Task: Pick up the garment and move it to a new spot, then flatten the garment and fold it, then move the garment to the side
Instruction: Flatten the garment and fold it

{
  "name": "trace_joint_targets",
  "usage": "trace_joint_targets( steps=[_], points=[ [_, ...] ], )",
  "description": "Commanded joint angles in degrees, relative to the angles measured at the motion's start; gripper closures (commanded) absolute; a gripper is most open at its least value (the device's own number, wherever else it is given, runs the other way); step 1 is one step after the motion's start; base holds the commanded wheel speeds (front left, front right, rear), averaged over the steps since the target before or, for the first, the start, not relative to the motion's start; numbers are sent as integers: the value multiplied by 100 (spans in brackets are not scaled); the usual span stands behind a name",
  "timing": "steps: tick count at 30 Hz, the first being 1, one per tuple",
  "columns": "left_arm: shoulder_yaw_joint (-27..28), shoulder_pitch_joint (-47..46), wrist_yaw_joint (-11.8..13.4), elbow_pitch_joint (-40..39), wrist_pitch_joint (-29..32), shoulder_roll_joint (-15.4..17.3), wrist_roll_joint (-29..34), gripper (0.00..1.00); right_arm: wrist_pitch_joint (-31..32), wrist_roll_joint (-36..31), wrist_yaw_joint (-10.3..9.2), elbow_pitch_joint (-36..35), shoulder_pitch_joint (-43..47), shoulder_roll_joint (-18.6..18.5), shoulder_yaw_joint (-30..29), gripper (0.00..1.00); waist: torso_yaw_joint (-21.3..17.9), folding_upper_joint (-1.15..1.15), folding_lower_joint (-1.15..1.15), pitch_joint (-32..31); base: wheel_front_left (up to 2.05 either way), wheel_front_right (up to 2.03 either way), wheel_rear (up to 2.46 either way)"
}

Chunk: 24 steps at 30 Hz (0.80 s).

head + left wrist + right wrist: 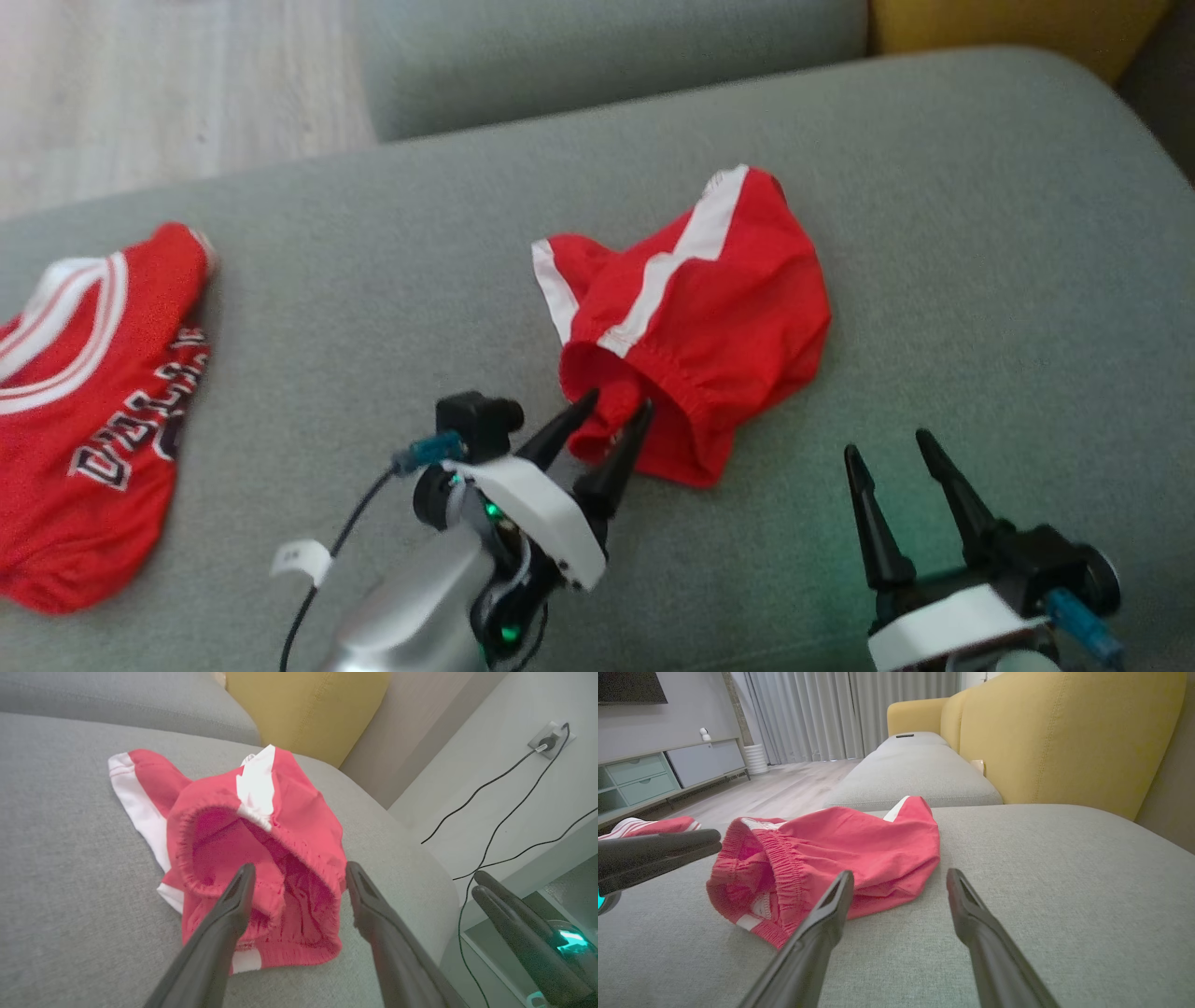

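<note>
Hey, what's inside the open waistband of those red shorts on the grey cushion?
Inside the red shorts, only their own red inner fabric and a seam show. The left fingers sit at the rim. Deeper in, folds cover the rest.

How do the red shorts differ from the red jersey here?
The shorts sit crumpled mid-cushion, waistband gaping; the jersey lies flatter at the head view's left edge. The shorts have a broad white stripe; the jersey has white neck bands and lettering. The left claw is at the shorts; the jersey lies apart. Both are red with white trim.
</note>
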Motion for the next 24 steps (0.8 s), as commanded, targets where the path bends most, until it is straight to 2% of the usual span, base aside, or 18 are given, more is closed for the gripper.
trace_joint_targets(
  steps=[1,8,13,14,15,16,24],
  points=[
    [153,-384,11,-95,-69,8,-151,0,-36,24,43,-218,-314,-73,111,0,-160,0,0,243,0,0,0],
    [457,-715,153,19,-70,7,-698,0,-36,23,43,-227,-486,-54,144,0,-262,0,0,491,0,0,0],
    [444,-893,155,164,-70,7,-911,0,-36,32,43,-201,-591,-42,141,0,-300,0,0,565,0,0,0],
    [411,-937,143,203,-70,7,-895,36,-36,36,43,-195,-613,-38,142,0,-311,0,0,575,0,0,0],
    [363,-991,122,234,-70,7,-840,85,-36,40,43,-193,-635,-34,137,0,-322,0,0,585,0,0,0],
    [397,-1023,105,237,-70,7,-816,100,-36,43,43,-195,-654,-29,124,0,-328,0,0,592,0,0,0],
    [518,-1240,-18,128,-71,7,-344,100,-36,44,43,-171,-706,9,113,0,-481,0,0,423,0,0,0]
  ],
)
